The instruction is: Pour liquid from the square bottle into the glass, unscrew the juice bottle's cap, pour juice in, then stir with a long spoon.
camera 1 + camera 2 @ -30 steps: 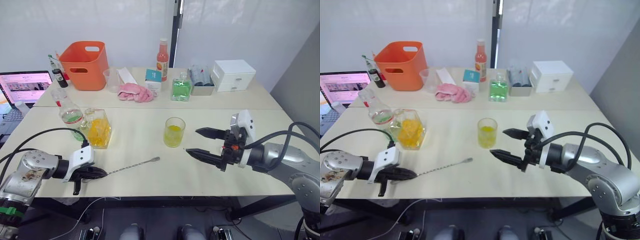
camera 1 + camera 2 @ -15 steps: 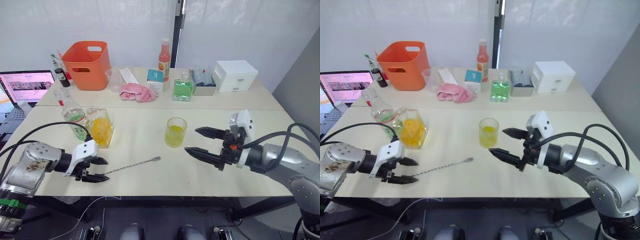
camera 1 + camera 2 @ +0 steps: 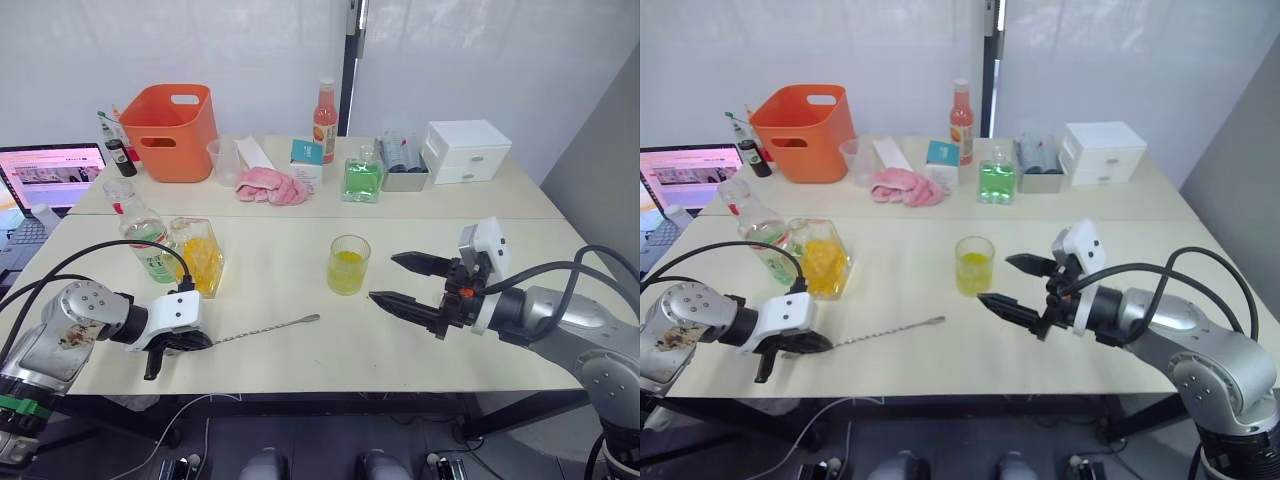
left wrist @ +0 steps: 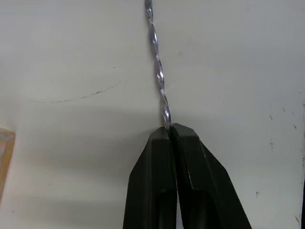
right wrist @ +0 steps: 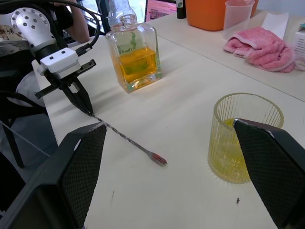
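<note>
The long spoon (image 3: 266, 329) lies flat on the table, its small bowl (image 3: 312, 319) pointing toward the glass (image 3: 348, 264), which holds yellow liquid. My left gripper (image 3: 196, 342) is shut on the tip of the spoon's twisted handle (image 4: 159, 81), low at the front left. Behind it stand the square bottle (image 3: 200, 257) with orange-yellow liquid and the juice bottle (image 3: 146, 237). My right gripper (image 3: 384, 280) hovers open to the right of the glass, nothing between its fingers.
On the back table stand an orange basket (image 3: 170, 118), a plastic cup (image 3: 224, 160), a pink cloth (image 3: 271, 185), a green square bottle (image 3: 362, 178), a tall orange-red bottle (image 3: 325, 108) and a white drawer box (image 3: 467, 150). A laptop (image 3: 48, 176) is at far left.
The left gripper was open around the spoon's handle end earlier and has since shut on it. The right arm has stayed in place.
</note>
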Action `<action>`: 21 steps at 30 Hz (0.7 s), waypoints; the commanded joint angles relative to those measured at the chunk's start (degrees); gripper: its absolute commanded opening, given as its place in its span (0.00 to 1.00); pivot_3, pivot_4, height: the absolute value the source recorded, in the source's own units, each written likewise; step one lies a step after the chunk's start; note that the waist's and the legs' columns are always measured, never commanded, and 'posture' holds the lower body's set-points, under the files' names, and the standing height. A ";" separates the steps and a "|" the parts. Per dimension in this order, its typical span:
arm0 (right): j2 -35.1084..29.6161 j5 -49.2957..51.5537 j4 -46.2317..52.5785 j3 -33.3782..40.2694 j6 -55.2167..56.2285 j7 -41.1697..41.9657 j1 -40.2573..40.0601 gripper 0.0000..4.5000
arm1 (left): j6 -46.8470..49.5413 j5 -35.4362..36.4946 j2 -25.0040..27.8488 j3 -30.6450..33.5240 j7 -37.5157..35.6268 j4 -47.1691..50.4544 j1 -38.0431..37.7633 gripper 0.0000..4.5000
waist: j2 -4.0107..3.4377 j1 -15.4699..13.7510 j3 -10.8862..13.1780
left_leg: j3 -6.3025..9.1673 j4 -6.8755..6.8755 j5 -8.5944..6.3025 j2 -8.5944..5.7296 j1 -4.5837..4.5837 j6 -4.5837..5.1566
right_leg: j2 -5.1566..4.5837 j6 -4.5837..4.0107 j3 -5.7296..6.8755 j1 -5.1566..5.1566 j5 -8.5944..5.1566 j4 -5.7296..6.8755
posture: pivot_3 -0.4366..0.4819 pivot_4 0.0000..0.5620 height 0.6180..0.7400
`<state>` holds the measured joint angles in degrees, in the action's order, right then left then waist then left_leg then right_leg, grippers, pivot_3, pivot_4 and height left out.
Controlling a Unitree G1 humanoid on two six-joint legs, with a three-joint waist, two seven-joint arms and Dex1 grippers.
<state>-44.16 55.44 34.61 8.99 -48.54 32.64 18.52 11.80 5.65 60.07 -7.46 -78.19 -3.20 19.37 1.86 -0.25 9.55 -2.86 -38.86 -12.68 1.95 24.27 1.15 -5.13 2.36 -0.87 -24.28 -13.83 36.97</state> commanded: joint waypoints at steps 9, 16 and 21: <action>0.16 0.47 0.33 1.97 0.15 -0.73 -2.33 1.00 | 18.25 24.47 -0.12 7.56 -13.61 4.92 6.67 0.01 | 0.15 -0.36 0.08 | 0.10 -0.10 0.00 0.00 0.15 0.00 | 0.03 0.04 0.04 -0.04 -0.01 0.02 | 0.48 0.27 0.79; 2.61 4.63 0.05 3.36 0.31 -0.21 -6.66 1.00 | 35.07 39.11 -7.87 14.33 -1.46 12.80 7.77 0.01 | 0.15 -0.15 0.08 | 0.21 -0.10 0.00 -0.04 0.08 0.00 | 0.06 0.13 0.00 0.03 -0.05 0.07 | 0.48 0.27 0.79; 9.98 16.48 0.77 2.16 -0.14 -7.24 -2.22 1.00 | 40.96 46.12 -16.08 17.58 11.20 19.99 6.59 0.01 | 0.16 0.45 0.09 | 0.66 -0.14 0.00 -0.04 0.08 0.00 | 0.06 0.13 -0.03 0.05 -0.04 0.13 | 0.48 0.27 0.79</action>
<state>-35.42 67.05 33.68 10.32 -49.26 27.99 14.78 51.69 49.21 44.31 7.78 -70.09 13.89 26.05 2.02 0.21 9.65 -2.15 -39.00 -12.67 1.93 24.31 1.16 -5.03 2.49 -0.91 -24.20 -13.87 37.10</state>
